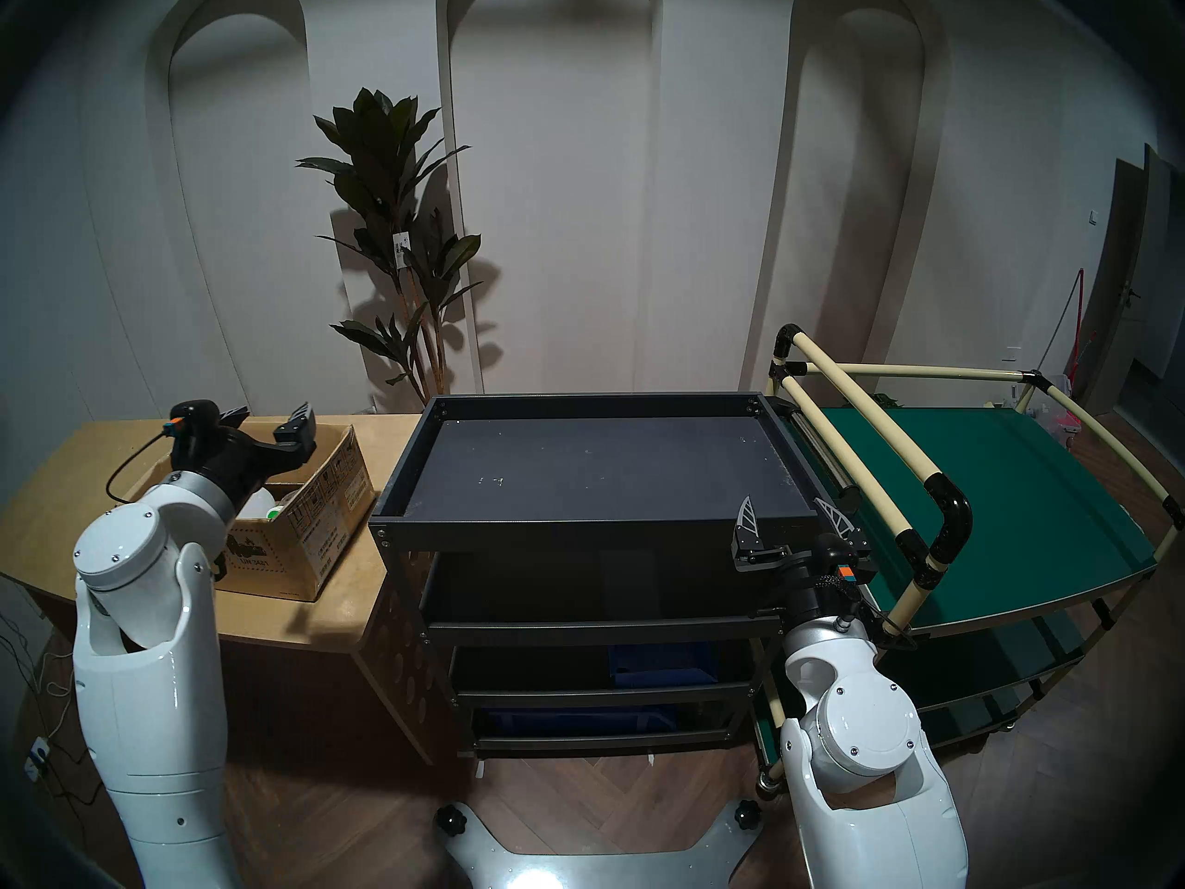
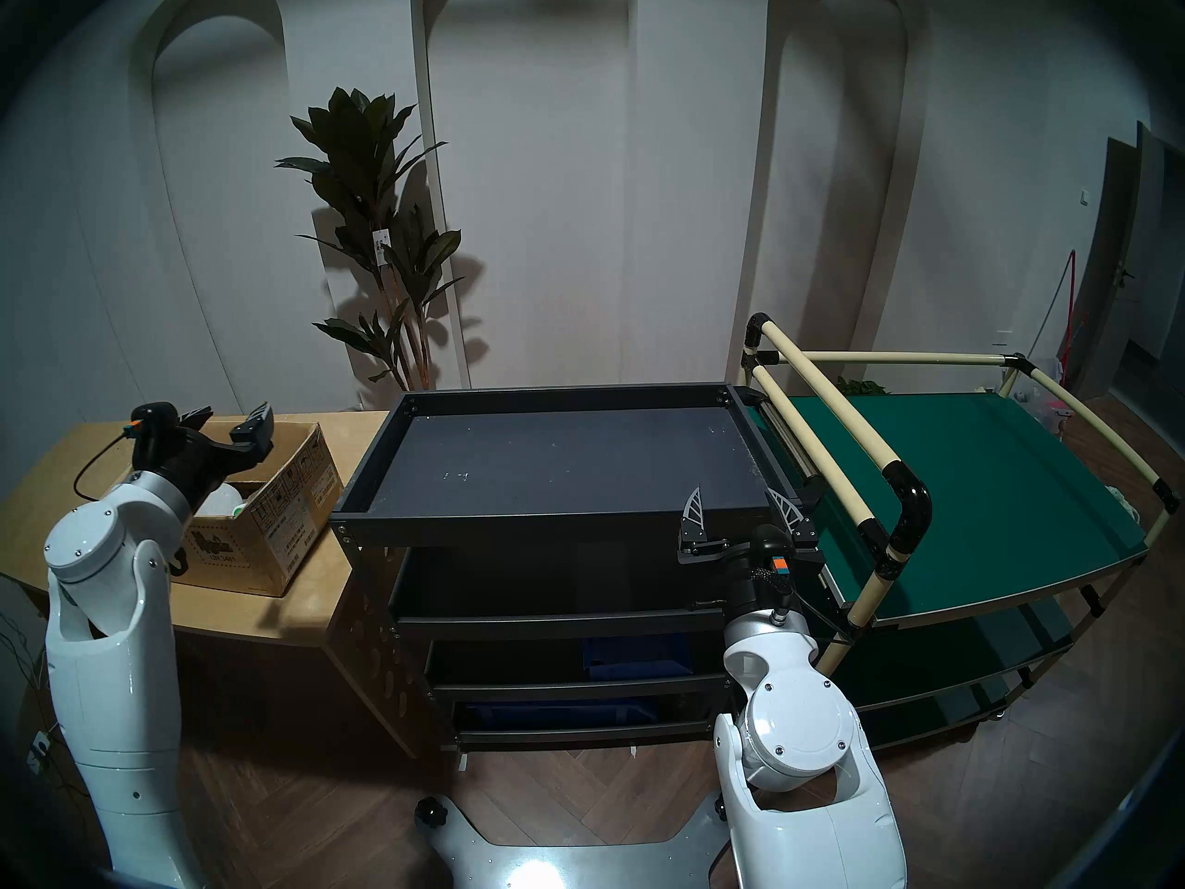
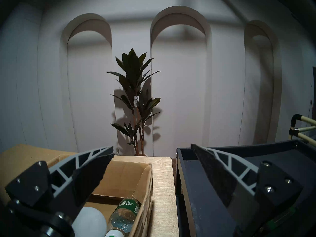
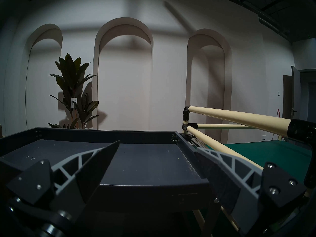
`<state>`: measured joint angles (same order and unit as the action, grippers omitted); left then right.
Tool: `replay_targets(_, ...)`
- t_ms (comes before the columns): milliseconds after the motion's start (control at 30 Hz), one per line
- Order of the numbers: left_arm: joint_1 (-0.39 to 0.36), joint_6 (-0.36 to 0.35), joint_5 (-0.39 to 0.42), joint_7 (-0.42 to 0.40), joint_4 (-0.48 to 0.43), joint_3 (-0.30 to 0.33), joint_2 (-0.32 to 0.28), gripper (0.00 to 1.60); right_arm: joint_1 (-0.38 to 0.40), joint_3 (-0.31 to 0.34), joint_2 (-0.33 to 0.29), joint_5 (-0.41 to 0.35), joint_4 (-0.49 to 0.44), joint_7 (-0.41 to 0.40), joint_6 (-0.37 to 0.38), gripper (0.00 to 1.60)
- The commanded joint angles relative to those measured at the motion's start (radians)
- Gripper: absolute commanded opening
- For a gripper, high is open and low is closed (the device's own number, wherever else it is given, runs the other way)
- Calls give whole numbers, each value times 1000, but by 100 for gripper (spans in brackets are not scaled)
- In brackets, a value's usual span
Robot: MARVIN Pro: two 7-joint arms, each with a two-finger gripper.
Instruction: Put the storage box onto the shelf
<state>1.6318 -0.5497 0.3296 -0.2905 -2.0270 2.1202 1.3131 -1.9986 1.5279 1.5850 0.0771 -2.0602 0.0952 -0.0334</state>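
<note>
On the wooden table (image 1: 359, 586), left of the shelf (image 1: 577, 471), sits the storage box (image 1: 320, 515), apparently holding bottles. Above it hovers the left gripper (image 1: 269, 429), jaws wide and empty; the right gripper (image 1: 792, 522) waits spread at the shelf's corner, probably to help lift.

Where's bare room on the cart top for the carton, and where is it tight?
The shelf top tray is bare from rim to rim. It is tight at its near right corner, where the open right tool sits beside the green rack. The storage box stands on the wooden table, the open left tool above it.
</note>
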Motion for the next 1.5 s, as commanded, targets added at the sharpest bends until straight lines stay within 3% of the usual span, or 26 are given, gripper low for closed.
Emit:
replay_targets(0, -72, -38, 87, -41, 17, 108, -38, 160, 3, 0, 1, -1, -24, 1, -5, 160)
replay_targets(200, -35, -6, 86, -116, 68, 134, -107, 160, 2, 0, 2, -1, -26, 1, -4, 160)
replay_targets(300, 17, 15, -47, -125, 55, 106, -152, 160, 2, 0, 2, -1, -24, 1, -4, 160)
replay_targets(500, 45, 37, -111, -191, 94, 93, -209, 160, 2, 0, 2, -1, -25, 1, -4, 160)
replay_targets(633, 35, 73, -192, -289, 143, 131, -247, 160, 4, 0, 2, -1, -22, 1, -5, 160)
replay_targets(867, -17, 90, -201, -429, 197, 210, -327, 160, 6, 0, 1, 0, -17, 0, -5, 160)
replay_targets(933, -26, 89, -208, -442, 196, 218, -323, 160, 6, 0, 1, 0, -16, 0, -5, 160)
replay_targets(1000, -40, 88, -199, -502, 215, 236, -362, 160, 7, 0, 1, 1, -14, 0, -5, 160)
replay_targets(1300, -53, 81, -187, -656, 218, 213, -439, 160, 9, 0, 1, 1, -10, 0, -5, 160)
replay_targets(1467, -26, 87, -237, -772, 251, 178, -507, 160, 10, 0, 1, 2, -7, 0, -5, 160)
